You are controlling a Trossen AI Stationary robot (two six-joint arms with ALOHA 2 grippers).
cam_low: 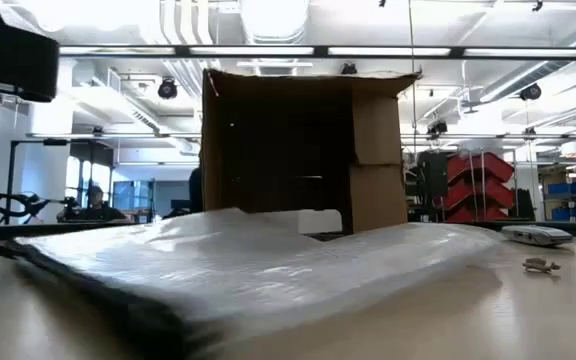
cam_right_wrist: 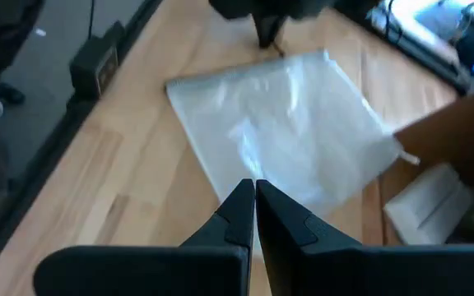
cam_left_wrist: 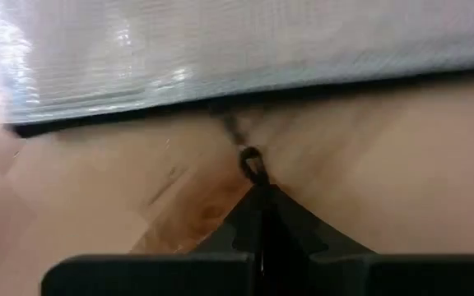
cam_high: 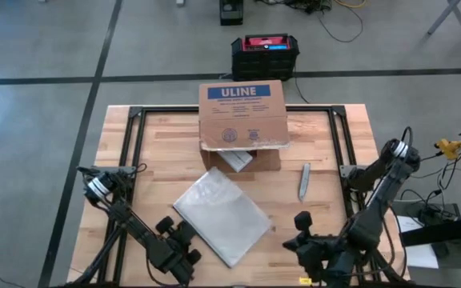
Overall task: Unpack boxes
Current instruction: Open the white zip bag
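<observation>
The brown cardboard box (cam_high: pixel 242 116) with its blue ULINE label lies on its side at the table's far middle, its open mouth (cam_low: pixel 278 160) facing the near edge. A white flat item (cam_high: pixel 234 158) pokes out of the mouth. A clear plastic bag (cam_high: pixel 222 214) lies flat in front of the box. My left gripper (cam_high: pixel 189 238) is shut, pointing down at the table just off the bag's near left edge (cam_left_wrist: pixel 220 99). My right gripper (cam_high: pixel 300 226) is shut, raised above the table to the right of the bag (cam_right_wrist: pixel 286 131). My left gripper has a small dark loop (cam_left_wrist: pixel 251 160) right at its shut fingertips, just above the wood. I cannot tell whether the fingers hold it or whether it lies on the table. The fingers do not touch the bag.
A grey box cutter (cam_high: pixel 303 181) lies on the table to the right of the box, and a small dark bit (cam_low: pixel 540 265) lies near it. A black-and-red case (cam_high: pixel 264 52) stands on the floor beyond the far edge. Bare wood shows on the left and near right.
</observation>
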